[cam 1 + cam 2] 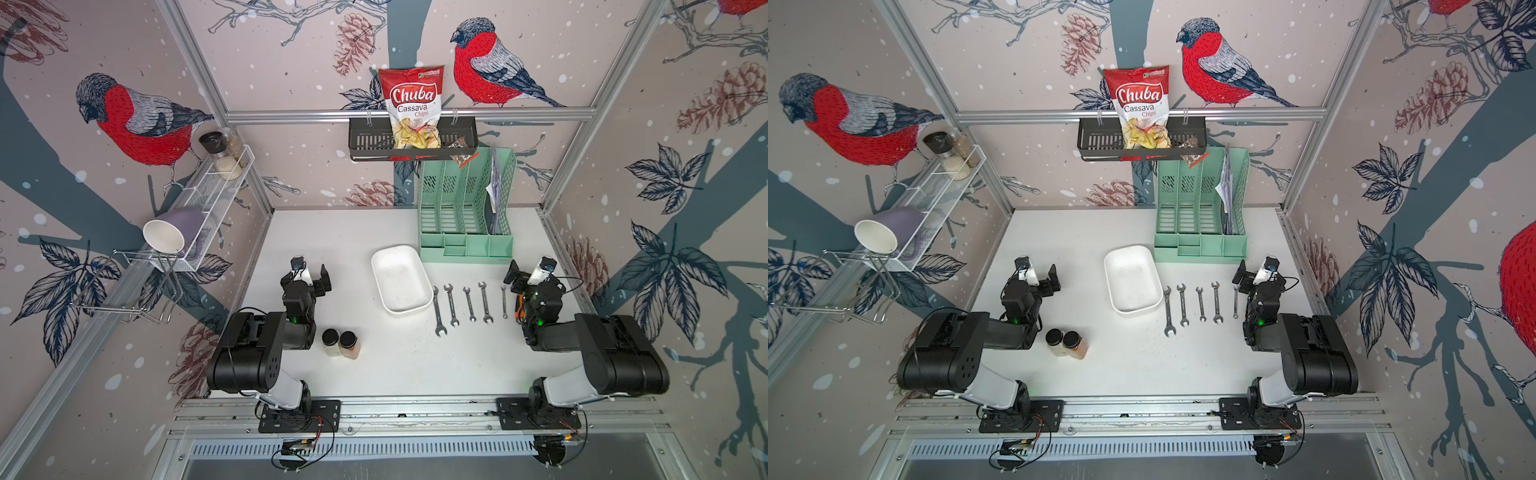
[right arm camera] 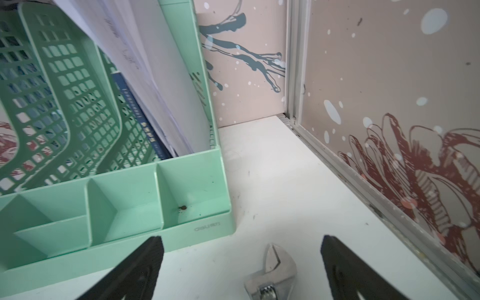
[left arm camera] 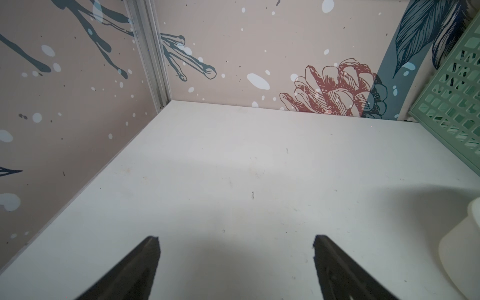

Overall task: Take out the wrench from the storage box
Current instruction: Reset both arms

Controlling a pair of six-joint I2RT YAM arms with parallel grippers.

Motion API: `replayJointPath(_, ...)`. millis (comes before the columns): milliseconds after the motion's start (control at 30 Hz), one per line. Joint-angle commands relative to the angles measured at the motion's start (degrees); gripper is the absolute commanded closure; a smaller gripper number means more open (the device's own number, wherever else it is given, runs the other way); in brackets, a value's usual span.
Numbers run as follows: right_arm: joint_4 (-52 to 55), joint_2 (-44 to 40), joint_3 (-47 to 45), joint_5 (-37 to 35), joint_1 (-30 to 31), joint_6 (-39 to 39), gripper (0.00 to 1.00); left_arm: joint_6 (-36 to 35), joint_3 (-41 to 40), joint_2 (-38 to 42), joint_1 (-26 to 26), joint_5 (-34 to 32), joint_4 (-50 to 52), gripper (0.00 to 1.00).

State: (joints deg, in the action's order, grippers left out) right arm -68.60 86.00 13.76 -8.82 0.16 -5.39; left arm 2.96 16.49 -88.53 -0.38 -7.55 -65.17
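Enclosure, three walls (image 1: 291, 166) papered with red-breasted birds, pine cones and dark branches, held in an aluminium frame (image 1: 407, 114). Tabletop (image 1: 415, 365), white and lightly scuffed, with two black arms mounted at its near edge. Desk organizer (image 1: 465, 245), mint green and slotted, stands at the back right with papers (image 1: 494, 183) in its rightmost slot. Wire shelf (image 1: 216, 195), white, hangs on the left wall; it carries spice jars at its far end and a lavender cup (image 1: 166, 235) lying on its side at the near end. Basket (image 1: 370, 143), black and perforated, hangs from the rear rail and holds an upright chip bag (image 1: 413, 99). Storage box (image 1: 401, 280), a shallow white tray, sits mid-table just in front of the organizer; nothing shows inside it. Wrenches (image 1: 469, 305), five open-ended, lie outside the box on the tabletop in a parallel row just to its right, the longest one nearest the box. Adjustable wrench (image 2: 272, 270), head only in the right wrist view, lies flat on the table beyond that row. Jars (image 1: 331, 341), two with black lids, stand touching beside the left arm. Left gripper (image 3: 236, 241) is over bare tabletop left of the box, jaws spread, holding nothing. Right gripper (image 2: 241, 239) is above the adjustable wrench's head, jaws spread wide and clear of it.
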Motion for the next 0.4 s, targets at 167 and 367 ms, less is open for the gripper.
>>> replayJointPath(167,-0.5,2.0,0.7,7.5,-0.2,2.7,0.0,-0.2,0.3,0.0,-0.1,-0.3,-0.5,0.04)
replayJointPath(367,-1.1,0.1,-0.8,8.2,-0.8,2.3,0.0,-0.3,-0.8,0.9,-0.1,-0.1,-1.9,0.04)
